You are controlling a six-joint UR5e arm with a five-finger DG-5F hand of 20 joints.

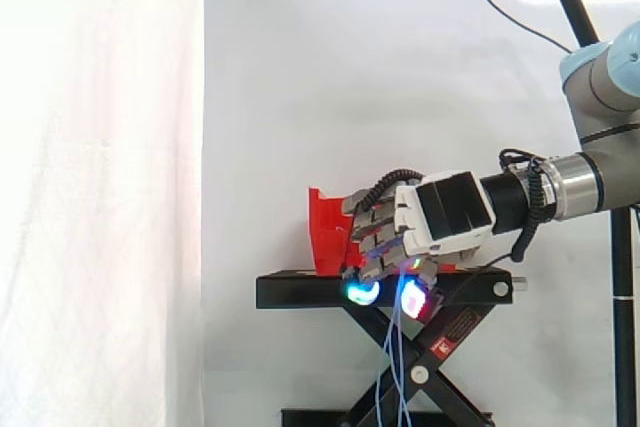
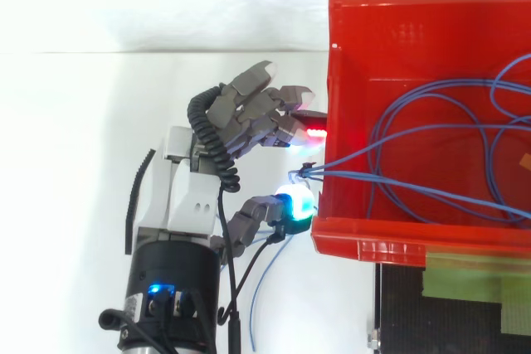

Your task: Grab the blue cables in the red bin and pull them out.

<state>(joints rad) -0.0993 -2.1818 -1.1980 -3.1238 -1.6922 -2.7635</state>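
Side and top views. The hand (image 2: pixel 195 196) sits just outside the red bin (image 2: pixel 398 230), its fingers curled. Thumb and fingertips (image 2: pixel 296 203) stand apart on either side of the blue cables (image 2: pixel 344 175) where they cross the bin's rim. Most loops lie inside the bin and are cut off at the top view's right edge. At least 2 strands hang past the black stand (image 1: pixel 300 292) and run off the side view's bottom edge.

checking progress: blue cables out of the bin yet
Partly: blue cables loop inside the red bin, strands cross its wall to the fingers.
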